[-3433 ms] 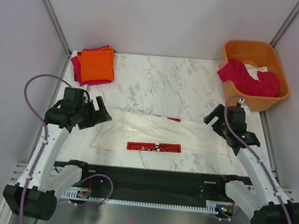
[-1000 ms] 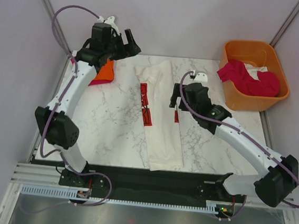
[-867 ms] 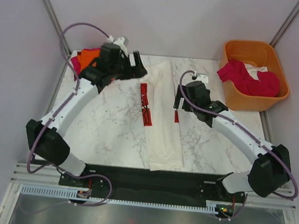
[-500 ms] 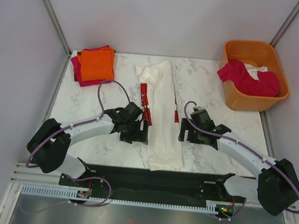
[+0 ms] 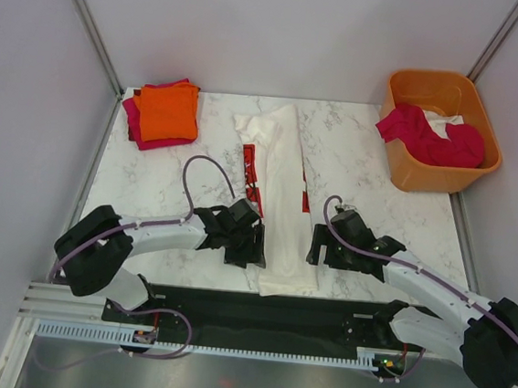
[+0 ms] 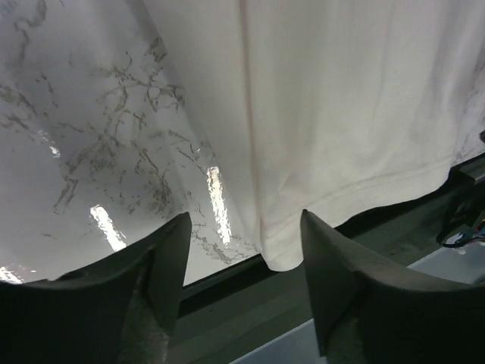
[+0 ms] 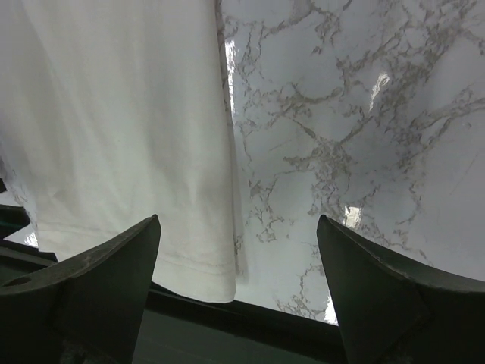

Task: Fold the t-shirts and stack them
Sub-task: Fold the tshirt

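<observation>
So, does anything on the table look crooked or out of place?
Yes, slightly. The white t-shirt, folded into a long strip, lies a little slanted, and its near hem hangs just past the front edge of the table. Also, red cloth spills over the rim of the orange tub.

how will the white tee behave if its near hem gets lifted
Probably floppy: the white tee lies flat in soft folds, so it should drape and sag between lift points. Likely light, and it may slide on the glossy marble table.
</observation>
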